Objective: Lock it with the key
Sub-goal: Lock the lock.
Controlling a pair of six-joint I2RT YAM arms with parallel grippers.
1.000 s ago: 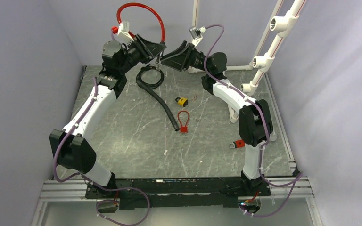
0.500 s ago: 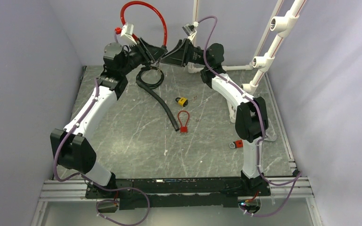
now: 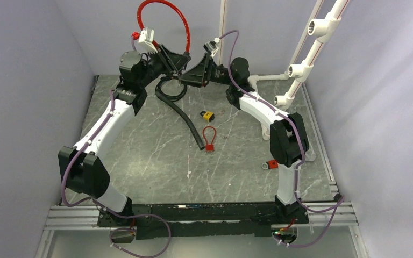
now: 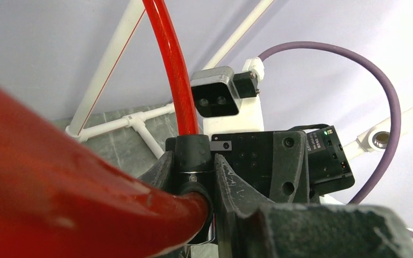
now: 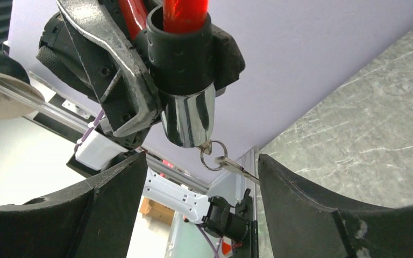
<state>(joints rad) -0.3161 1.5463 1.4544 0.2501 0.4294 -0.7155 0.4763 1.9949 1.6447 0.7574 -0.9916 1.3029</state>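
Note:
A red cable lock [image 3: 164, 11] is held up at the back of the table. My left gripper [image 3: 178, 60] is shut on its black cylinder body [image 4: 193, 153], with the red cable [image 4: 166, 59] looping up and round. In the right wrist view the lock's chrome end [image 5: 187, 118] points down with a key [image 5: 207, 146] in it. A ring [image 5: 213, 156] and a second key [image 5: 237, 166] hang from it. My right gripper [image 5: 200, 169] is open just below, jaws either side of the keys, the hanging key's tip close to one finger. My right gripper [image 3: 187, 75] faces the left one.
On the table lie a black hose [image 3: 180, 110], a small yellow padlock [image 3: 208, 115], a small red cable lock [image 3: 209, 138] and a red and black piece [image 3: 270, 164]. A white pipe frame [image 3: 301, 69] stands at the back right.
My right gripper has moved down under the lock's keyed end. My left gripper has kept the lock held up and stays shut on it.

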